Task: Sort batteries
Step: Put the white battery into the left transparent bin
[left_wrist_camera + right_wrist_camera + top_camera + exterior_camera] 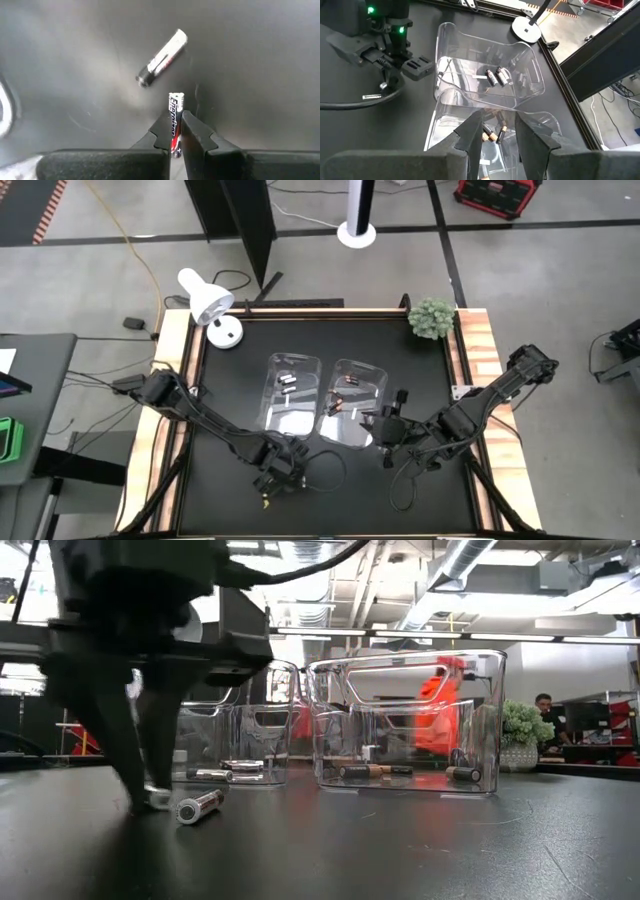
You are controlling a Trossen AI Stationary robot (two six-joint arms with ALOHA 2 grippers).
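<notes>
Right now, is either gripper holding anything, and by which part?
The left gripper pinches a black-and-red battery along its lower half. The right gripper is open, empty.

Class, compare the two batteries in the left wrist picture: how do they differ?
The gripped battery sits clamped between the left gripper fingers; the loose battery lies free on the table. The gripped battery shows black-and-red print; the loose battery looks mostly silver-white, with a dark end. Both are slim cylinders.

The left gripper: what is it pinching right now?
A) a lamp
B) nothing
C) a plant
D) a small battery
D: in the left wrist view, the left gripper is shut on a small battery, with another battery lying loose on the table.
</notes>
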